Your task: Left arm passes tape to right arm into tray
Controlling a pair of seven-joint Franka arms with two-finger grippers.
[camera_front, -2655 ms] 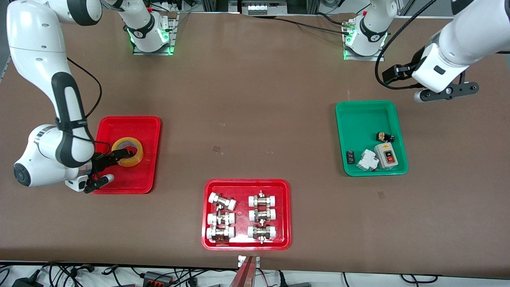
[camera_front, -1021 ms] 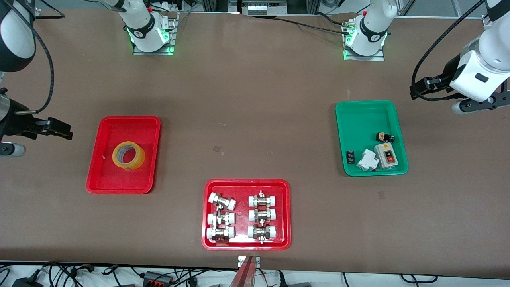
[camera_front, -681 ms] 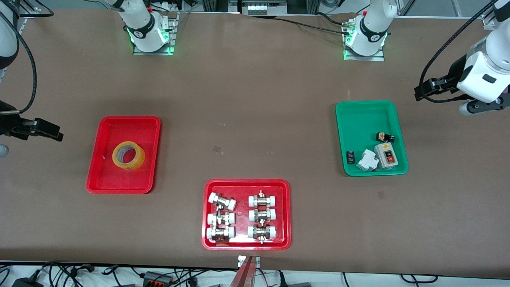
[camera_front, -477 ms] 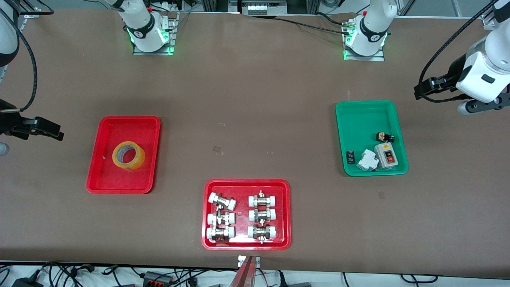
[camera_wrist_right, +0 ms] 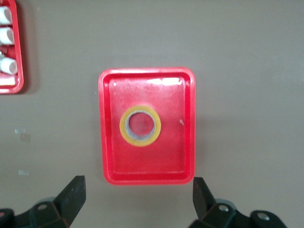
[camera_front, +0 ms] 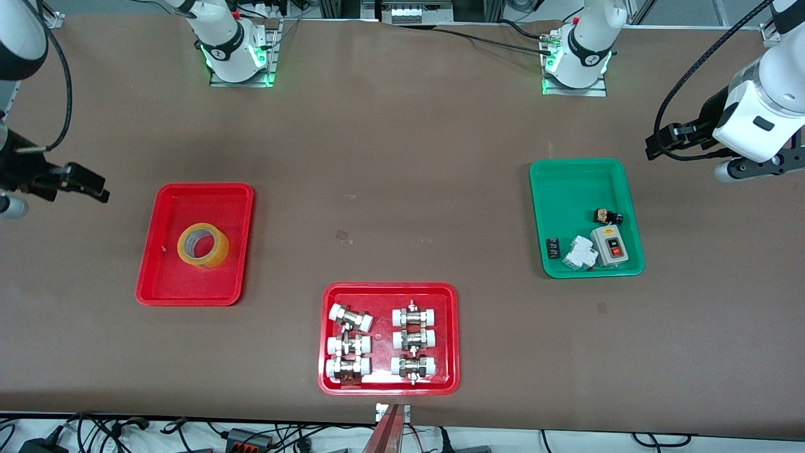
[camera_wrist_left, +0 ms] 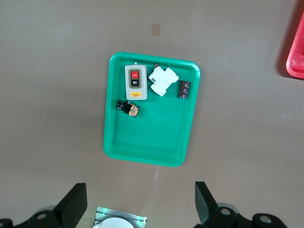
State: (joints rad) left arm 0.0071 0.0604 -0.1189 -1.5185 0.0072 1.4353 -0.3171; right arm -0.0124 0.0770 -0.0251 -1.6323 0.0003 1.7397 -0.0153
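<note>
The tape (camera_front: pixel 202 245) lies flat in the red tray (camera_front: pixel 165 284), a little toward the tray's edge that faces the robot bases, with nothing touching it. 2.7 seconds ago the right gripper was down in this tray with its fingers at the roll; since then it has let go and lifted away, and the right gripper (camera_wrist_right: pixel 137 202) now hangs high above the tray, its jaws spread wide and empty, as the right wrist view shows with the tray and roll well below between the two fingers. Over the last second it has kept moving. The left gripper (camera_wrist_left: pixel 140 204) has also pulled back: 2.7 seconds ago it hung near the green tray (camera_front: pixel 566 189), and now it is high up over that tray, jaws likewise spread and holding nothing. The other red tray with pipe fittings (camera_front: pixel 377 346), nearer the front camera than the tape's tray, has not changed. I judge the task done: the roll has been delivered and released, and both arms are retreating to rest, so nothing more seems to be called for.
</note>
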